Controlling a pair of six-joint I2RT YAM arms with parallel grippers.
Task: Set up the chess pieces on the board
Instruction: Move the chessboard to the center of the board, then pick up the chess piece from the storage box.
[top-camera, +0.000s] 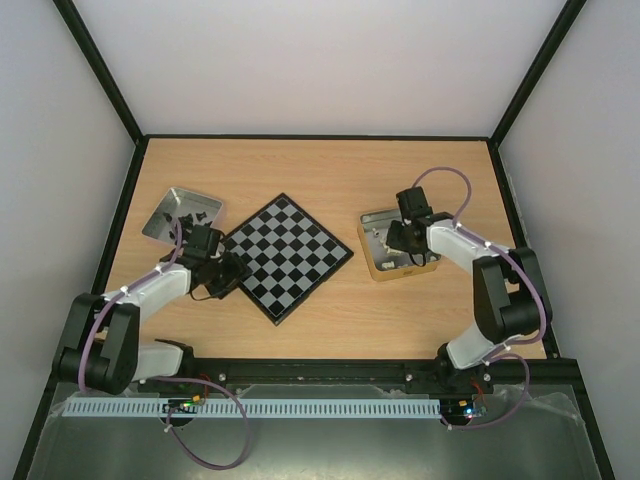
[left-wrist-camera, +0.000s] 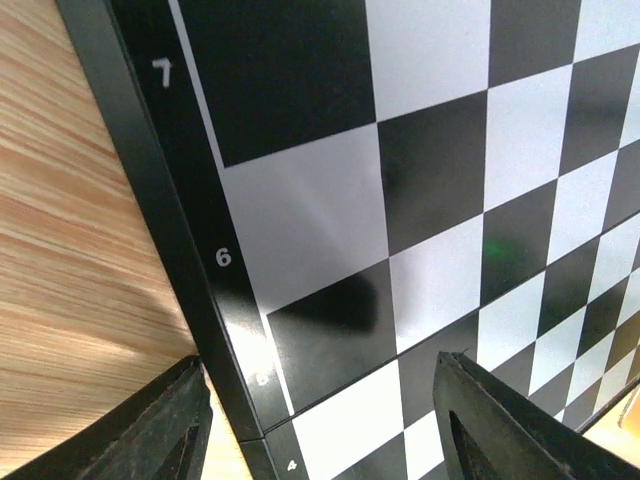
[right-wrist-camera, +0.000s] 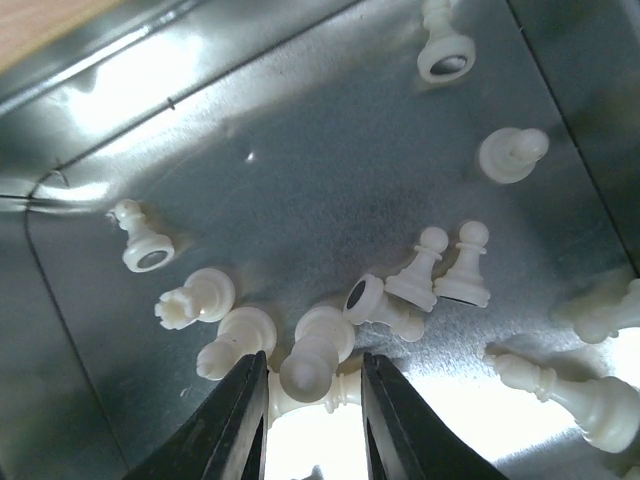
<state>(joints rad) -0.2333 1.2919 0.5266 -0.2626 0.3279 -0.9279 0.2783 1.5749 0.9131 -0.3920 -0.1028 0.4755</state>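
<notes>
Above a white piece (right-wrist-camera: 320, 340) in the tray (right-wrist-camera: 120, 100), R end effector (right-wrist-camera: 313, 360) sits narrow; L end effector (left-wrist-camera: 320, 360) wide, empty, over board (top-camera: 288, 257) edge; board lies diagonal, desk (top-camera: 330, 170) ctr.

You are looking at a robot lab. The wooden table (top-camera: 330, 170) stands inside a booth with plain white walls (top-camera: 330, 60) and black frame bars (top-camera: 100, 75). A left arm (top-camera: 150, 290) and a right arm (top-camera: 490, 270) are bolted to a black rail (top-camera: 330, 372) at the near edge, and purple cables (top-camera: 445, 170) run along them.
</notes>
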